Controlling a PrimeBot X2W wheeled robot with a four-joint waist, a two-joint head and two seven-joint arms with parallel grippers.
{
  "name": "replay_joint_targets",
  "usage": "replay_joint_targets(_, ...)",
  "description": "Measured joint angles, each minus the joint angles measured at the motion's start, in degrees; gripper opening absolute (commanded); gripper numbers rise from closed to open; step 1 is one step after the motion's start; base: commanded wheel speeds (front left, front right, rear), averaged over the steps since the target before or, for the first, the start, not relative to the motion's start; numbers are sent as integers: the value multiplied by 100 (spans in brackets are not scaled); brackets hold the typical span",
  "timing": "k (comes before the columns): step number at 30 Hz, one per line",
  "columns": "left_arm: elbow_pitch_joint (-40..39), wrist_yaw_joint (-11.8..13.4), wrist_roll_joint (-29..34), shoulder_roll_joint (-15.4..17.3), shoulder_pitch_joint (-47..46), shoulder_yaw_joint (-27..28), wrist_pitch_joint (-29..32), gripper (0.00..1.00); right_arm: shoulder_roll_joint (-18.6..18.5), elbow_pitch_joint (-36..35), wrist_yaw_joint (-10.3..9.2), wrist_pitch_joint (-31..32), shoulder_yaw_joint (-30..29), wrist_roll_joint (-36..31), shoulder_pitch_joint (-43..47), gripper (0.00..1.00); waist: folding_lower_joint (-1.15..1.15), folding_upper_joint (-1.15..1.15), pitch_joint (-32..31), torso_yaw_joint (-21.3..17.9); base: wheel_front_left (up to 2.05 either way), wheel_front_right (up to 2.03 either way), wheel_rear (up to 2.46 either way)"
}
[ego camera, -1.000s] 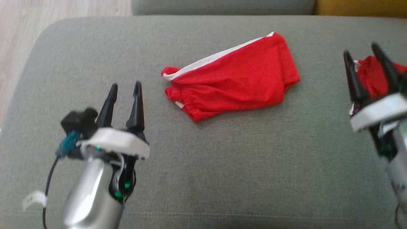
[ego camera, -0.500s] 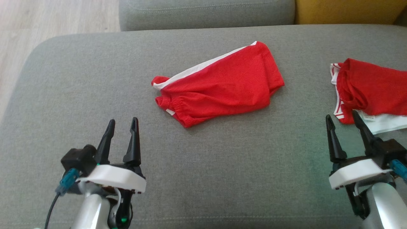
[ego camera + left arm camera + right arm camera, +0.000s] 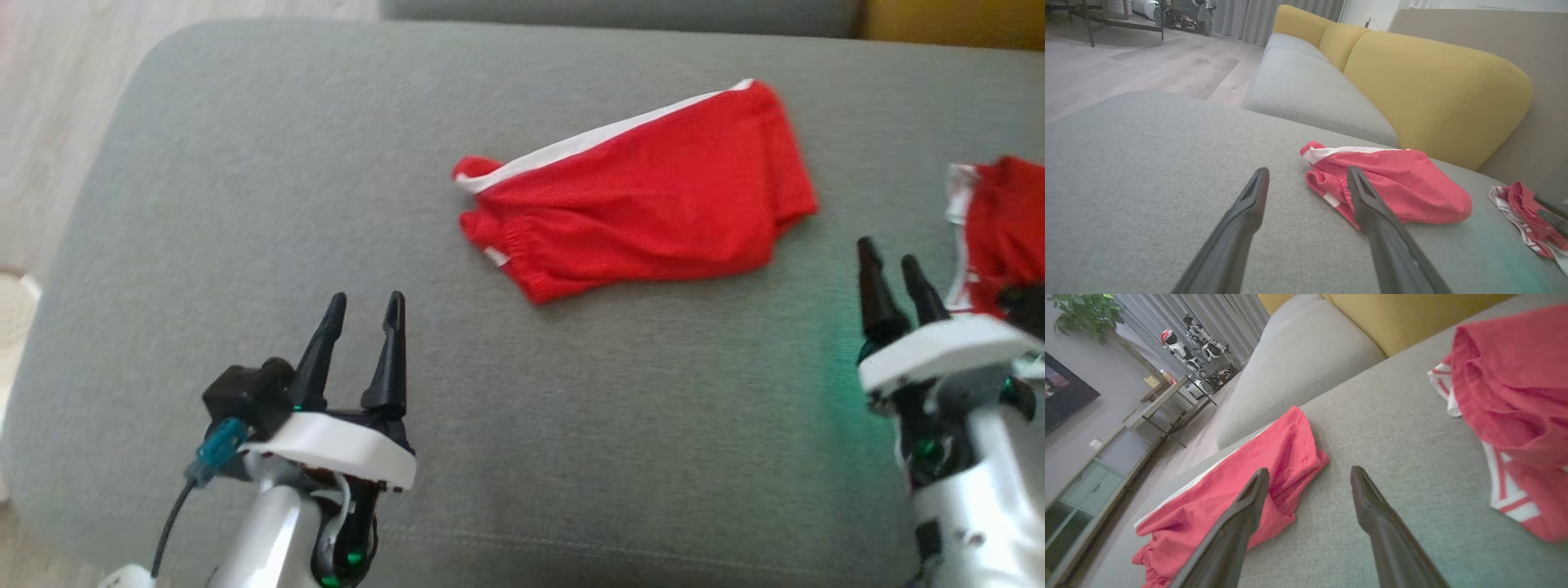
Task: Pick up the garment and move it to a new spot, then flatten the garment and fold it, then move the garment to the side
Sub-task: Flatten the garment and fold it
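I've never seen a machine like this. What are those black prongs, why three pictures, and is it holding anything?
It is a two-armed robot. The black prongs are the fingers of its grasping tools. The overhead picture comes from a camera on its head, looking down: left tool lower left, right tool lower right. The other two come from cameras on each wrist, looking along that tool's own fingers. On the grey cushion lies a red garment with a white stripe, loosely folded; a second red-and-white garment lies bunched near the right tool. Both tools are open and hold nothing.
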Motion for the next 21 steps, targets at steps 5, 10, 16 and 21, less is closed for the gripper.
replay_joint_targets(5, -54, 46, -71, 0, -81, -213, 0, 100, 8, 597, 0, 776, -449, 738, -558, 100, 0, 0, 230, 329, 0, 0, 0)
replay_joint_targets(10, -189, 49, -178, -7, -204, -391, 0, 100, -5, 1266, -1, 1265, -925, 969, -1172, 100, 0, 0, 473, 623, 0, 0, 0)
replay_joint_targets(16, -371, 122, -255, -11, -414, -530, 0, 100, -119, 1958, -1, 1636, -1310, 982, -1907, 100, 0, 0, 731, 947, 0, 0, 0)
replay_joint_targets(21, -446, 174, -321, -11, -416, -643, 0, 100, -276, 2430, -1, 1731, -1495, 823, -2414, 100, 0, 0, 874, 1160, 0, 0, 0)
